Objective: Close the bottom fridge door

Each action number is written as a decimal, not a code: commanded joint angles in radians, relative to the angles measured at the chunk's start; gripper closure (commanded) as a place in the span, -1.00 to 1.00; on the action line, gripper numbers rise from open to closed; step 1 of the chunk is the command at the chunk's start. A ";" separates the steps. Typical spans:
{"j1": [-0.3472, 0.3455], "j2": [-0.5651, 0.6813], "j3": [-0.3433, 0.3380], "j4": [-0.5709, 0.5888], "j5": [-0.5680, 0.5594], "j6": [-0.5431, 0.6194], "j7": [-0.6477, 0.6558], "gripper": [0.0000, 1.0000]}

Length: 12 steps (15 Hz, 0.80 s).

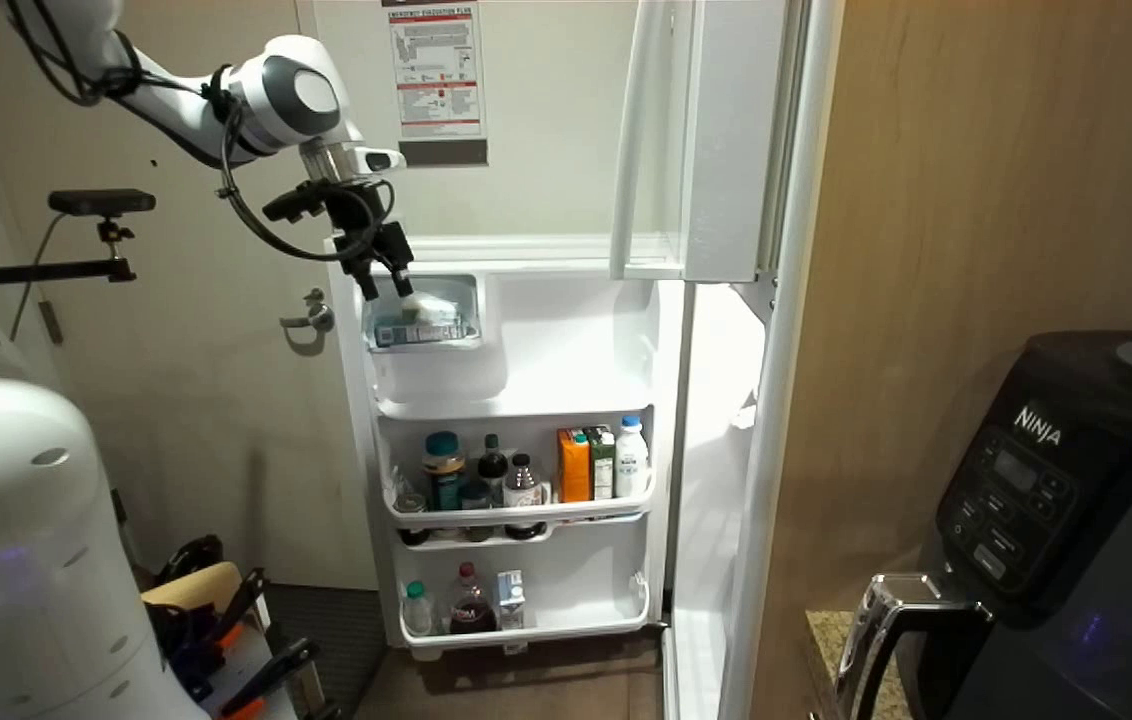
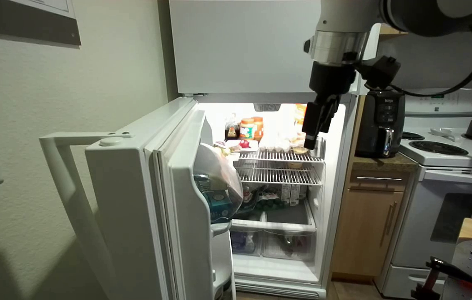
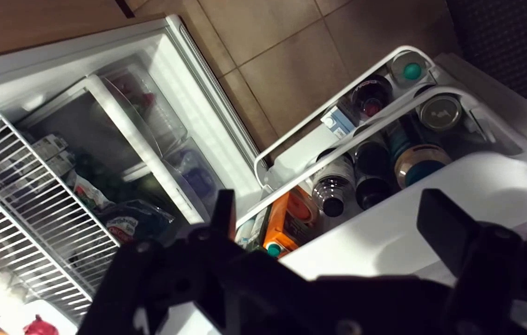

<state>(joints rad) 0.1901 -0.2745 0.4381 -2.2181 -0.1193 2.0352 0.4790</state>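
Nearest in an exterior view, the air fryer (image 1: pixel 1026 500) sits near the front corner of the counter (image 1: pixel 831 630), presumably out of any swing's way. Past the counter's front edge hangs the claw (image 3: pixel 326 197), spread wide with nothing in its grasp, perhaps because a shove needs no grip, yet on the inner side of the bottom fridge door (image 1: pixel 566 340). That door stands swung well out beyond that edge, its bottles (image 1: pixel 632 460) penned against tipping by raised shelf rims (image 1: pixel 586 510), the handle (image 2: pixel 68 187) on the outer face, where pushing likely belongs.
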 commanded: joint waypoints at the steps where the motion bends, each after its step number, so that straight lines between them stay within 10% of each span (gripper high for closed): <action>1: 0.029 0.069 -0.016 0.066 -0.038 0.040 -0.056 -1.00; 12: 0.154 0.026 0.031 0.072 -0.044 0.116 -0.098 -1.00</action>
<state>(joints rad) 0.3210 -0.2188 0.4535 -2.1233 -0.1438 2.1218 0.3986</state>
